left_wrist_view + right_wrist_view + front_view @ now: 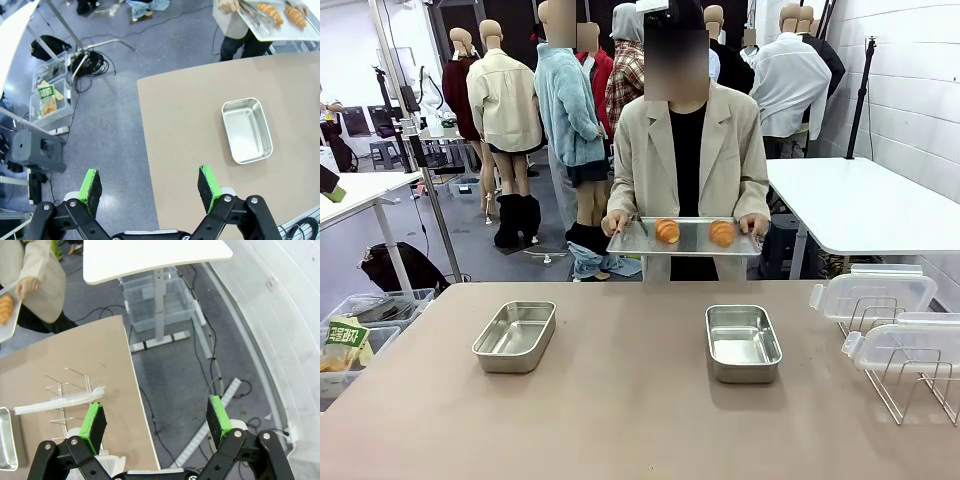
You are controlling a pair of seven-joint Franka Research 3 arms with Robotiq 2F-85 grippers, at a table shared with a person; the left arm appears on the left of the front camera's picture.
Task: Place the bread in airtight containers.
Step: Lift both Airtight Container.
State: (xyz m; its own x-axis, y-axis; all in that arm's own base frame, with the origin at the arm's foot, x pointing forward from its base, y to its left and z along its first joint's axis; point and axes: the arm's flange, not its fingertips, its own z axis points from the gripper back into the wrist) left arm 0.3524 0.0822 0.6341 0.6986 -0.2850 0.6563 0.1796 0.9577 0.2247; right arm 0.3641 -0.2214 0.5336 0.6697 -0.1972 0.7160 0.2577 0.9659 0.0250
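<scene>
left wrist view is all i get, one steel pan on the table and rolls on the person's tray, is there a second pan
Observer: Yes, a second pan sits on the table, farther to the robot's right.
Operator: anything to close them with
Observer: Two clear lids rest in a wire rack at the table's right edge.
Operator: other arm busy
Observer: No, the right hand is open and holds nothing.

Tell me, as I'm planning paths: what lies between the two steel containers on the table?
Bare tabletop, seen in the front view, separates the left container and the right container.
</scene>
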